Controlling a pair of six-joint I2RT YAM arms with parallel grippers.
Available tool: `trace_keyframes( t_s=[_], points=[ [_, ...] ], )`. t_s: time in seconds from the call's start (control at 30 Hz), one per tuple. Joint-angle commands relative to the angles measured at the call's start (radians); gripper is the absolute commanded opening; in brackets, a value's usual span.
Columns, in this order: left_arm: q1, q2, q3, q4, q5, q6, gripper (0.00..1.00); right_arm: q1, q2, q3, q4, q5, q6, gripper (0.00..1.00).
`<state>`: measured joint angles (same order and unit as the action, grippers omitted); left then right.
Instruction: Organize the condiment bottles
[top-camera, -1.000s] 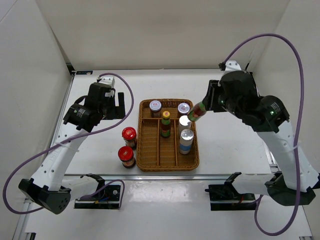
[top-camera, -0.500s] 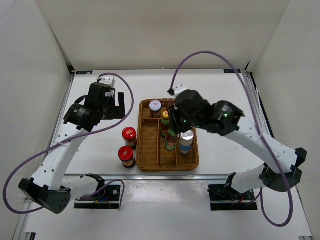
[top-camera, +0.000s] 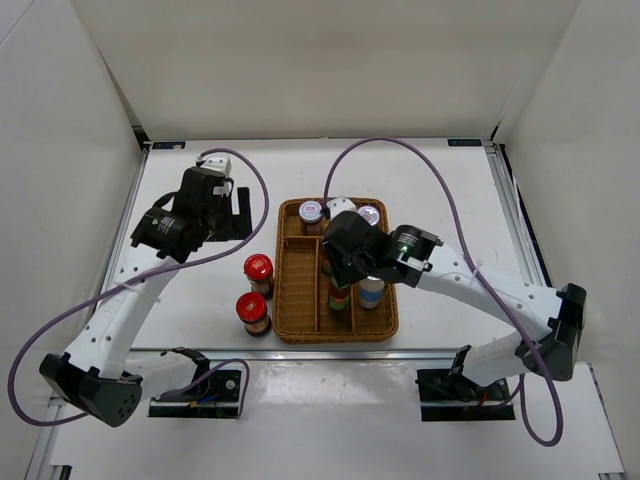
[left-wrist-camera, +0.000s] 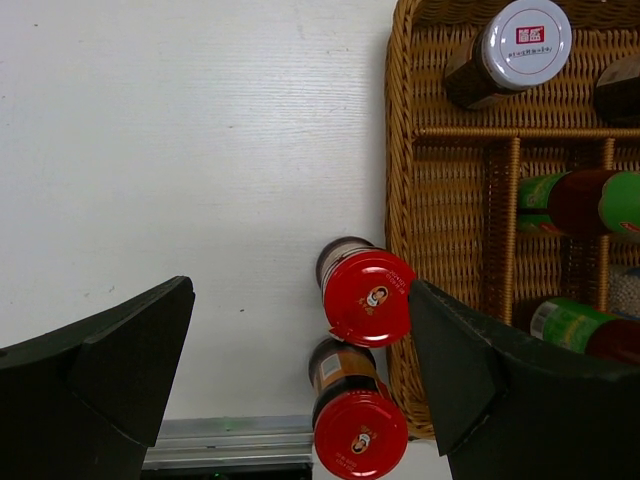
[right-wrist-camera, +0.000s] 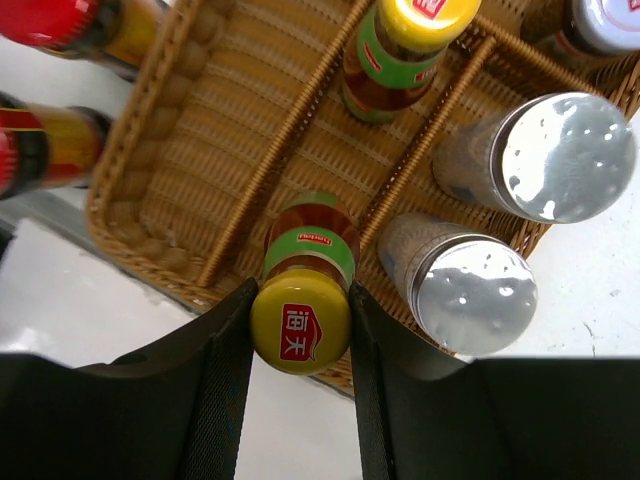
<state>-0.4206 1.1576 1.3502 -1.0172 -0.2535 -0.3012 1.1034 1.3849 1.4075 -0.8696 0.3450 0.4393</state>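
My right gripper (right-wrist-camera: 300, 300) is shut on the yellow cap of a green-labelled sauce bottle (right-wrist-camera: 300, 325), held upright in the tray's middle column near its front edge; it also shows from above (top-camera: 340, 292). A second yellow-capped bottle (right-wrist-camera: 400, 40) stands farther back in the same column. Two silver-lidded bottles (right-wrist-camera: 565, 155) (right-wrist-camera: 470, 295) stand in the right column. A white-lidded jar (left-wrist-camera: 520, 42) is in the back left compartment. Two red-lidded jars (left-wrist-camera: 367, 297) (left-wrist-camera: 360, 435) stand on the table left of the tray. My left gripper (left-wrist-camera: 300, 290) is open and empty above them.
The brown wicker divided tray (top-camera: 300, 325) sits mid-table, and its left column holds nothing. My right arm (top-camera: 450, 275) reaches across the tray from the right. A metal rail (left-wrist-camera: 230, 440) marks the table's near edge, and white walls close in the sides and back.
My right arm swung from right of the tray to over it, carrying the yellow-capped bottle, and lowered it into the middle column. The left arm has not moved.
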Motion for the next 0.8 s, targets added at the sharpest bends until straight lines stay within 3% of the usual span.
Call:
trace_keyframes(
  t_s=[0.0, 0.17, 0.23, 0.27, 0.43, 0.53, 0.77],
  points=[
    [0.006, -0.006, -0.032, 0.017, 0.032, -0.027, 0.99, 0.019, 0.012, -0.018, 0.138, 0.072, 0.033, 0.01],
    [0.006, 0.027, -0.056, 0.017, 0.062, -0.052, 0.99, 0.039, 0.031, -0.057, 0.147, 0.118, 0.055, 0.04],
    [0.006, 0.036, -0.089, 0.026, 0.083, -0.061, 0.99, 0.049, 0.040, -0.058, 0.147, 0.127, 0.064, 0.18],
    [0.006, 0.036, -0.101, 0.038, 0.097, -0.061, 0.99, 0.049, 0.040, -0.058, 0.147, 0.137, 0.064, 0.37],
    [0.006, 0.036, -0.180, 0.086, 0.203, -0.079, 0.99, 0.058, 0.029, -0.006, 0.101, 0.158, 0.082, 0.89],
    [0.006, 0.036, -0.210, 0.107, 0.235, -0.088, 0.99, 0.067, 0.008, 0.031, 0.078, 0.167, 0.082, 1.00],
    [0.006, 0.045, -0.264, 0.138, 0.244, -0.098, 0.99, 0.076, -0.035, 0.110, 0.043, 0.210, 0.073, 1.00]
  ],
)
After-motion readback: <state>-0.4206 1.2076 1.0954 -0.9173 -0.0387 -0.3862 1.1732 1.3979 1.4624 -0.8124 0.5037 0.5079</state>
